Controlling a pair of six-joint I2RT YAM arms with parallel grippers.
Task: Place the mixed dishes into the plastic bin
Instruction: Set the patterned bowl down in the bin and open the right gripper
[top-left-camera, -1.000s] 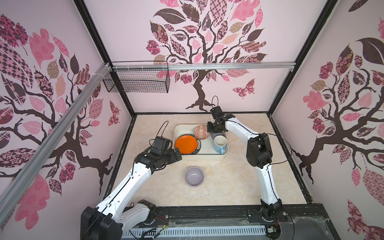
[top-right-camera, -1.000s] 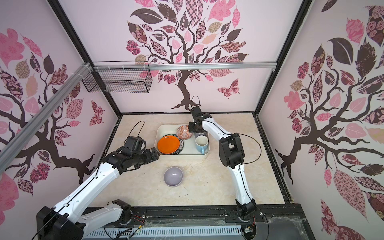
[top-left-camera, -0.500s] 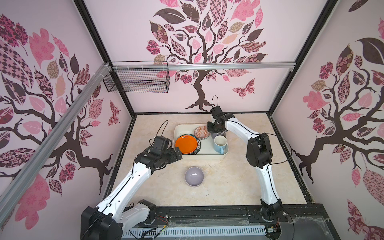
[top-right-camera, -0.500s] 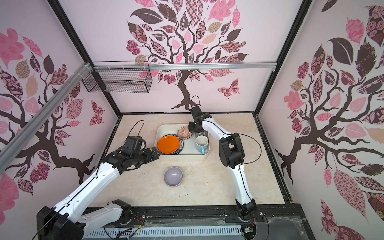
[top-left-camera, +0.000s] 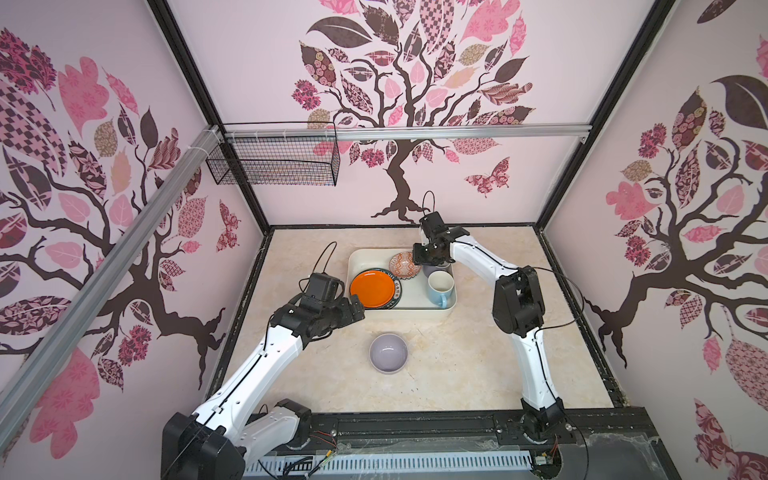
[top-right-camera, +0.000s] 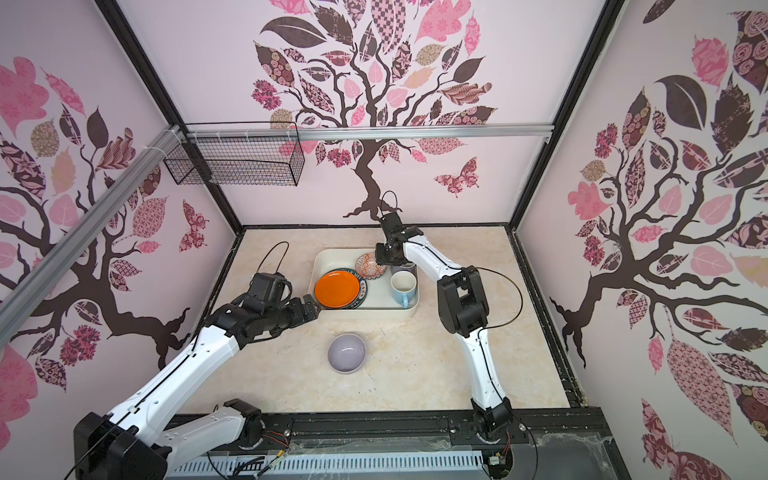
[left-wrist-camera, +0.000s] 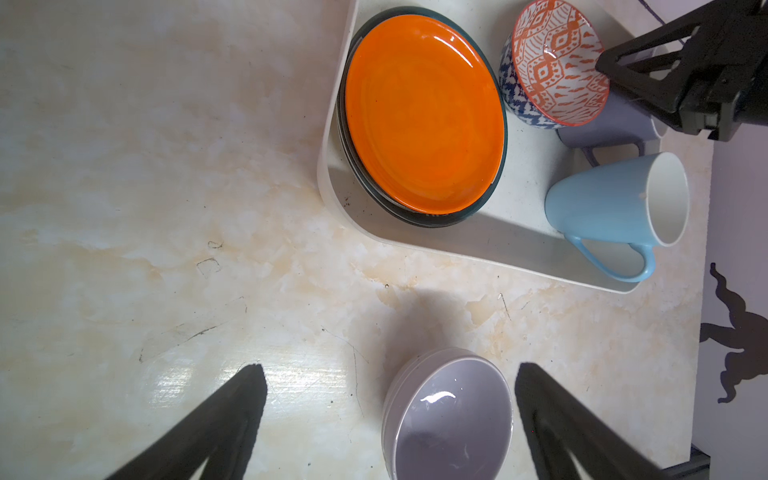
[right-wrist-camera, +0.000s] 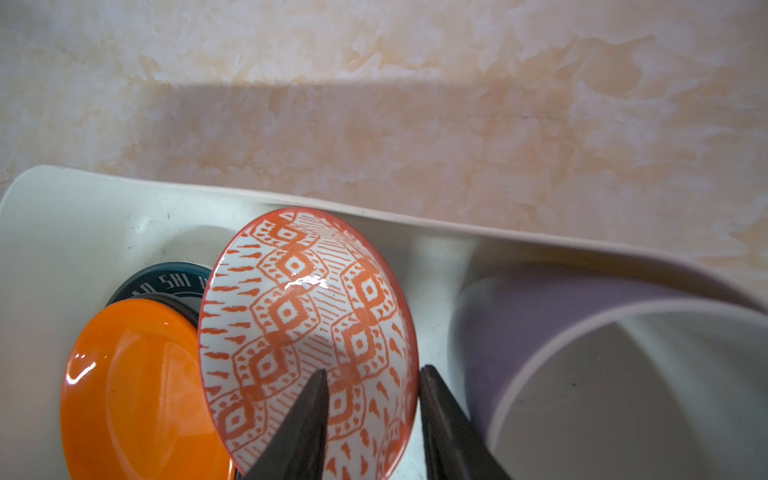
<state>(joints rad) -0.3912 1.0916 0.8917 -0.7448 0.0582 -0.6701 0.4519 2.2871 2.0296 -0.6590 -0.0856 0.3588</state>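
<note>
My right pincer (right-wrist-camera: 374, 370) stands parted astride the rim of the orange-patterned bowl (right-wrist-camera: 307, 324) (only its wrist camera shows me the gap); in both top views that bowl sits inside the plastic bin (top-left-camera: 407, 313).

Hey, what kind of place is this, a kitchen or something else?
Probably a robot test booth rather than a real kitchen: a left arm and a right arm mounted at a marble-look tabletop, tree-decal walls boxing it in, and a cream bin.
</note>
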